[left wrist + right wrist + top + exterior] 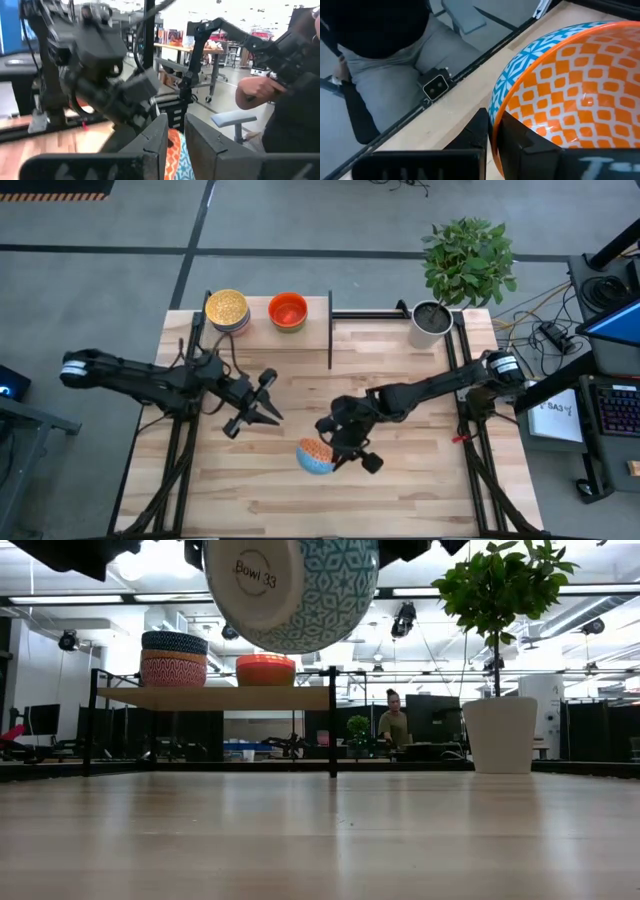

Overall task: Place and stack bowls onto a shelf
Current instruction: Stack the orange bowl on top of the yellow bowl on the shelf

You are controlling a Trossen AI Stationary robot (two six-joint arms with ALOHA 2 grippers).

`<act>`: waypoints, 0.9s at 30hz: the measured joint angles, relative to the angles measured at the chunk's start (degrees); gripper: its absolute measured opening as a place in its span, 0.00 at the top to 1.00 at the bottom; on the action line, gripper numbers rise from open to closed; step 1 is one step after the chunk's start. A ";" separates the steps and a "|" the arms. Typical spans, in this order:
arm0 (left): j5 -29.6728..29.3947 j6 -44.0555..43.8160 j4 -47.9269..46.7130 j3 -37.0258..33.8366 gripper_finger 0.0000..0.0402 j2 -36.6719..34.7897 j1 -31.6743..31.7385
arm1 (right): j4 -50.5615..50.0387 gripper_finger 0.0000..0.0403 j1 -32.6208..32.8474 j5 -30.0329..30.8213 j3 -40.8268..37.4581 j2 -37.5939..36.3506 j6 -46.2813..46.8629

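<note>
— While two stacks are already set on the shelf (262,327) at upper left, what is left?
— One blue-white patterned bowl (314,456) is gripped by its rim in the right gripper (335,448), lifted at frame centre. The left gripper (262,409) is nearly closed, holding nothing.

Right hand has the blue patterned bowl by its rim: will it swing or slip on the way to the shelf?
Probably rigid: the bowl keeps its shape. The right hand pinches only the rim, so it may pivot. Its surface looks glossy, so perhaps slippery.
</note>
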 joint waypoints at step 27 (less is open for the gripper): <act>11.59 -1.12 3.12 6.55 0.50 25.24 -2.23 | 0.70 0.97 -4.41 -5.98 -1.10 0.00 -8.66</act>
